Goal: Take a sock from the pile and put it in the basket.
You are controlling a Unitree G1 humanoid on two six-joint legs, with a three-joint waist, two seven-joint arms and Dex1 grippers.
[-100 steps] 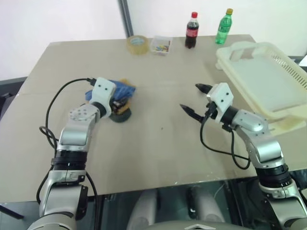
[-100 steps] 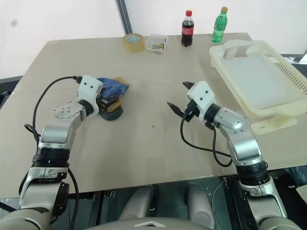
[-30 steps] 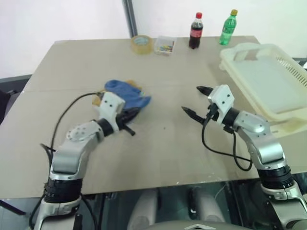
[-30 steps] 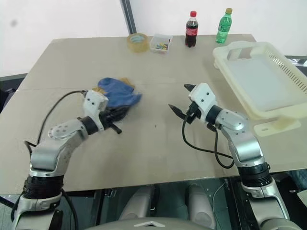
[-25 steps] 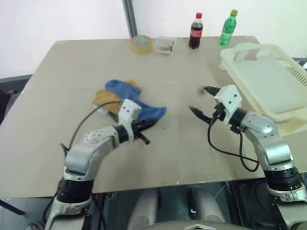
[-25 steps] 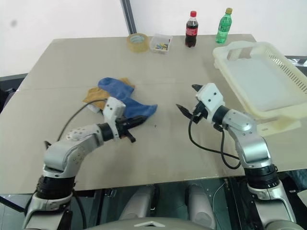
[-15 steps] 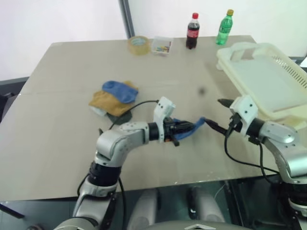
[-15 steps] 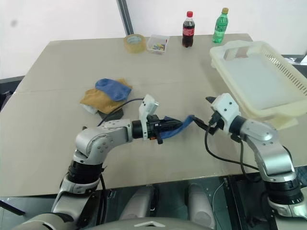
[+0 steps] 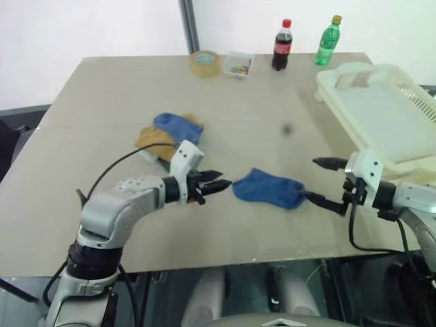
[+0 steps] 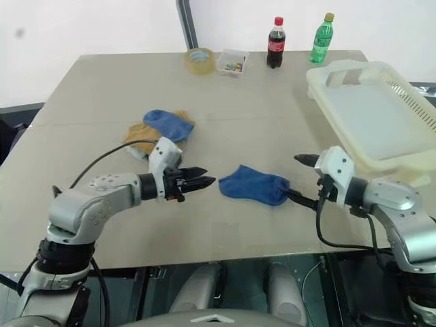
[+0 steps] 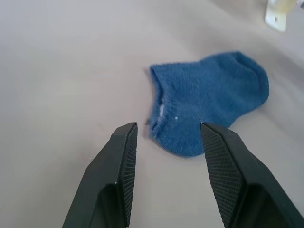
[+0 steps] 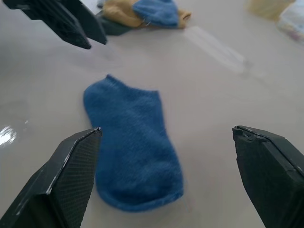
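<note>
The royal-blue sock [image 9: 267, 189] lies flat on the table between my two grippers, touched by neither. My left gripper [image 9: 221, 184] is open just left of the sock's cuff; in the left wrist view its fingers [image 11: 121, 156] stand apart in front of the sock [image 11: 209, 99]. My right gripper [image 9: 315, 180] is wide open at the sock's toe end, nothing between its fingers. The pile [image 9: 167, 136] of blue, mustard-yellow and dark socks sits further back on the left. The cream basket [image 9: 328, 88] stands at the right, its floor bare.
A tape roll [image 9: 204, 63], a small clear box [image 9: 237, 65], a cola bottle [image 9: 281, 45] and a green bottle [image 9: 327, 41] line the table's far edge. The basket overhangs the right edge.
My left gripper carried the blue sock from the pile towards the right, opened and let it go; the sock now lies on the table. Both grippers are still close to it.
</note>
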